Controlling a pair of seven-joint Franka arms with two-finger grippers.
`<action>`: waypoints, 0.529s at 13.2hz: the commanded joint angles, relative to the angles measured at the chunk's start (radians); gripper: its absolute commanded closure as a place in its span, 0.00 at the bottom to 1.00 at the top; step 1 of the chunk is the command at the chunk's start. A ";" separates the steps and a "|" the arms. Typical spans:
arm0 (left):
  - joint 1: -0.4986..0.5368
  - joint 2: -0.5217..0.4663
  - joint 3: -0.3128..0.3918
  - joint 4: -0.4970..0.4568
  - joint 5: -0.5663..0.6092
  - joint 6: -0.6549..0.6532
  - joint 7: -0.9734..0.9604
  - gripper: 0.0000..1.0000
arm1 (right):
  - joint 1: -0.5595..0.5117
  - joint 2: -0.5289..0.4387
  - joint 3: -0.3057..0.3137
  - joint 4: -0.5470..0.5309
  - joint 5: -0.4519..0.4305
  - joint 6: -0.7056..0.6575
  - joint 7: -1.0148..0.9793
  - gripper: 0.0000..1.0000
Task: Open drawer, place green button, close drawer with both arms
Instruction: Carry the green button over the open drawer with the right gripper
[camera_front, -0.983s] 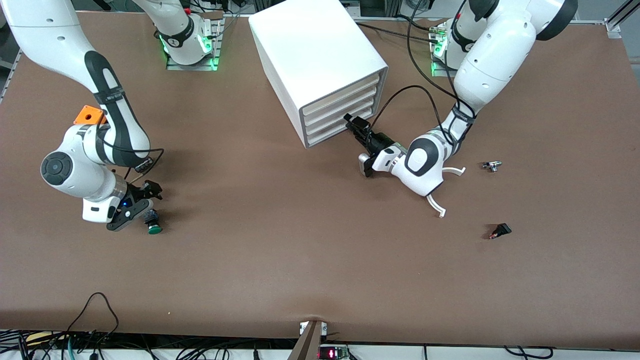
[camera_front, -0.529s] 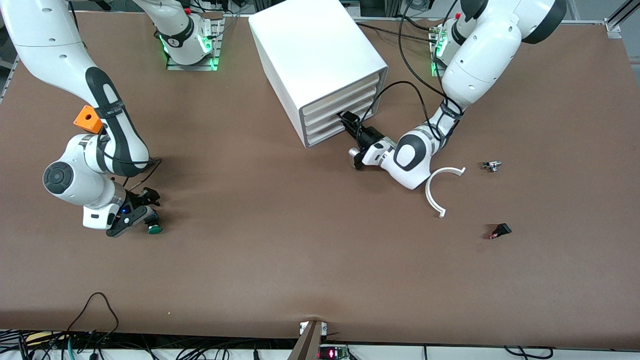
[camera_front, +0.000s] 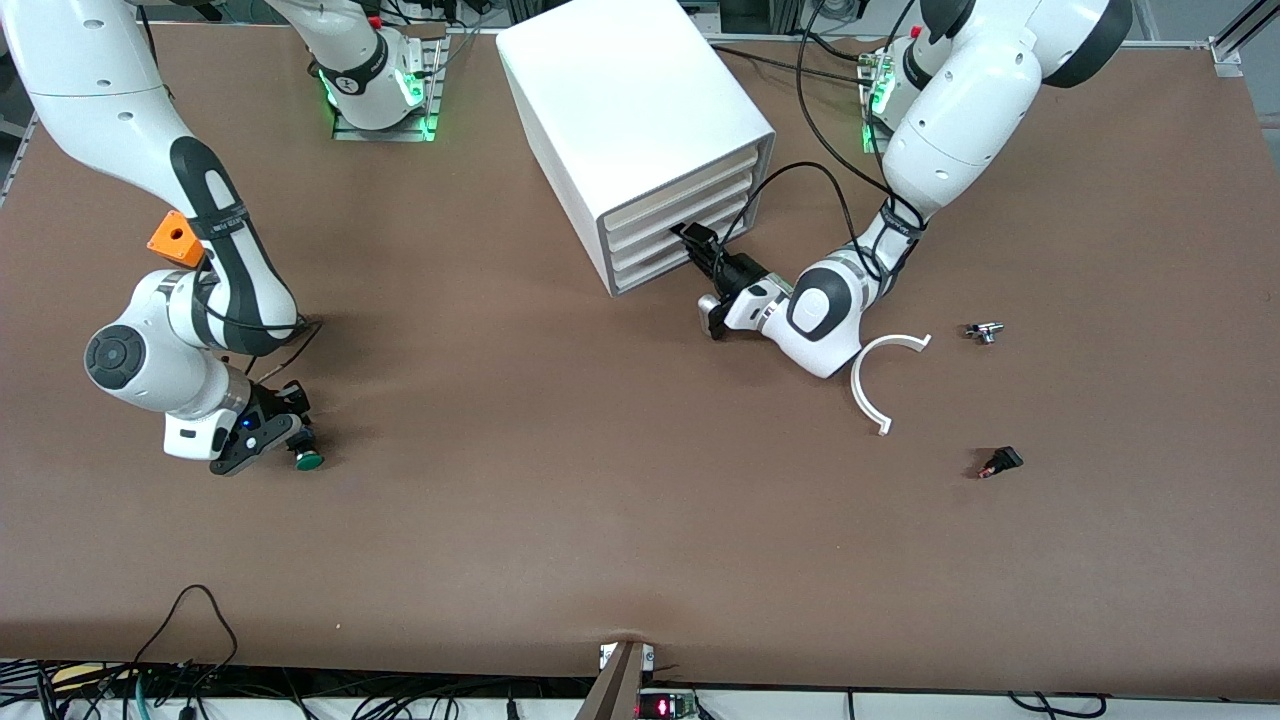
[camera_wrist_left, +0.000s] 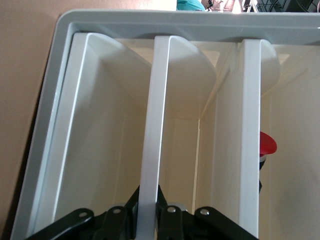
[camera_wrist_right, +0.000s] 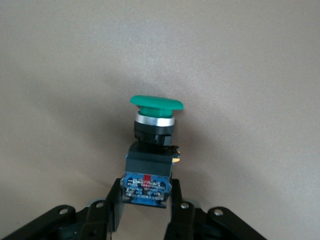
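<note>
- Front view, change over the last second: the left gripper (camera_front: 697, 243) has advanced from just in front of the cabinet (camera_front: 640, 130) to the drawer fronts, uncovering a white curved piece (camera_front: 880, 375) on the table (camera_front: 600, 500); the right gripper (camera_front: 285, 425) has lowered a little onto the button (camera_front: 305, 455).
- Front view: the button lies on the table toward the right arm's end, nearer the camera than the orange cube (camera_front: 175, 238). The drawer (camera_front: 660, 270), lowest of four, looks closed. Two small parts (camera_front: 985, 331) (camera_front: 1000, 461) lie toward the left arm's end.
- Left wrist view: the left gripper (camera_wrist_left: 148, 220) has its fingers (camera_wrist_left: 172, 222) clenched on a white drawer front edge (camera_wrist_left: 152, 125); which drawer cannot be told.
- Right wrist view: the right gripper (camera_wrist_right: 145, 200) grasps the button (camera_wrist_right: 152, 145) by its blue base, green cap pointing away, fingers (camera_wrist_right: 112, 207) on both sides.
</note>
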 joint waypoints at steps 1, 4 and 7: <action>0.004 -0.009 0.014 0.018 -0.025 -0.008 -0.038 0.91 | -0.007 -0.025 0.016 0.020 0.025 -0.059 0.051 1.00; 0.009 -0.009 0.038 0.041 -0.026 -0.007 -0.070 0.91 | -0.004 -0.066 0.029 0.092 0.035 -0.208 0.086 1.00; 0.021 -0.010 0.069 0.058 -0.032 0.011 -0.070 0.90 | -0.002 -0.093 0.081 0.178 0.034 -0.357 0.172 1.00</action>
